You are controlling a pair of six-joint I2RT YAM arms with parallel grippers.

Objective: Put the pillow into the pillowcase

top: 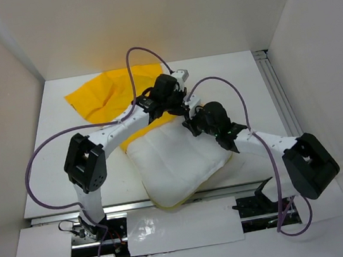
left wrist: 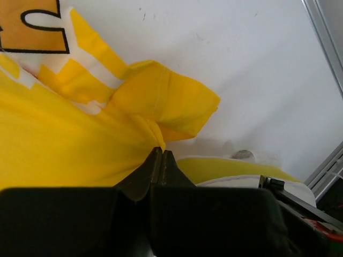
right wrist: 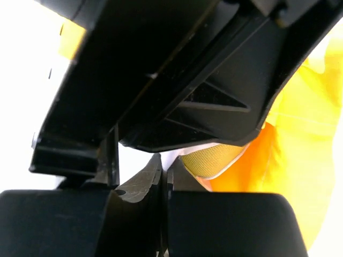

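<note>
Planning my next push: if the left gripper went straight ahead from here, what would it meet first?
The pillowcase: the left gripper is shut with yellow fabric bunched at the tips of its fingers, so it would likely press into that fold at once.

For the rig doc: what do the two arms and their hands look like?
Both match: the left arm and right arm have white links with boxy black joint housings. A purple cable loops loosely along each. The left hand and right hand are matte black, with fingers tapering to thin tips. No markings visible.
</note>
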